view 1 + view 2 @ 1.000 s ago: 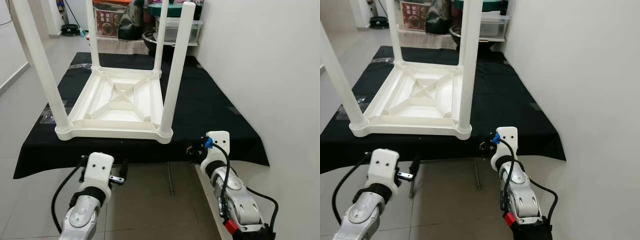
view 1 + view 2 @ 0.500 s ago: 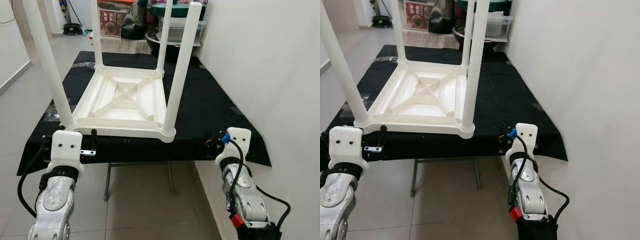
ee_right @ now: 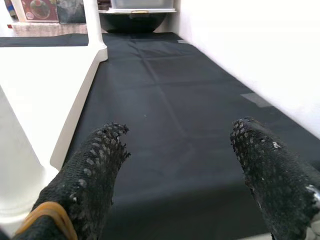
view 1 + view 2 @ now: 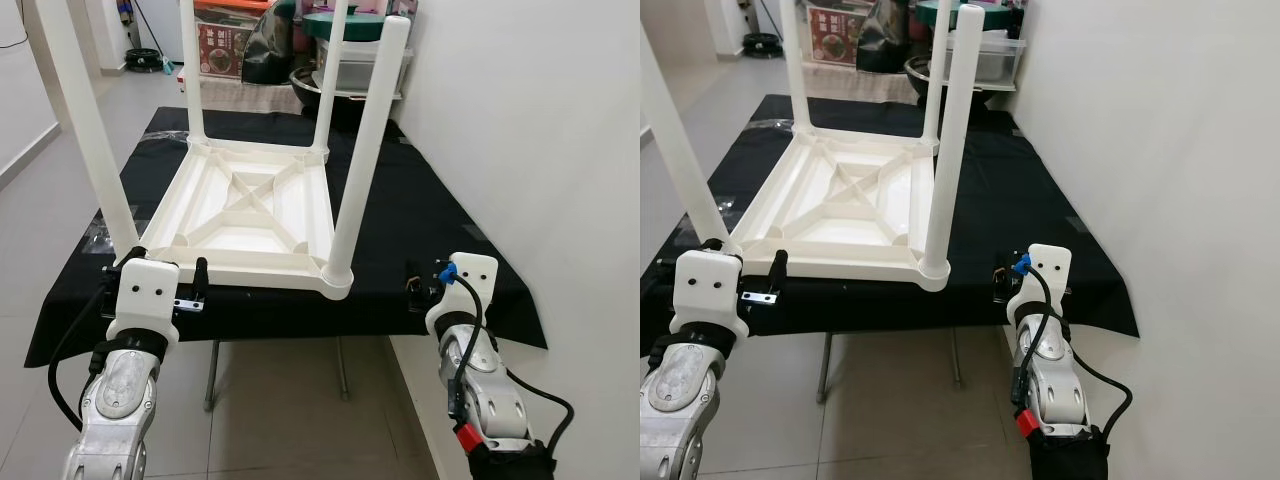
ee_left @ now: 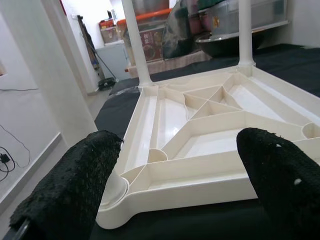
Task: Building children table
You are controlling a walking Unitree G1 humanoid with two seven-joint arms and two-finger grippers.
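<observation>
A white plastic table [image 4: 250, 205] lies upside down on a black cloth [image 4: 420, 215], four legs up, cross-ribbed underside showing in the left wrist view. The left gripper [image 5: 180, 185] gapes empty at its near edge; the right gripper [image 3: 180, 170], also wide and empty, faces bare cloth beside the near-right leg [image 4: 362, 150]. Storage bins [image 4: 355, 50] crowd behind.

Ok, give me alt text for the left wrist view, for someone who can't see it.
Two black padded fingers spread wide apart, framing the near edge of an upside-down white plastic table on a black cloth. Its ribbed underside faces up, white legs rising from the corners.
</observation>
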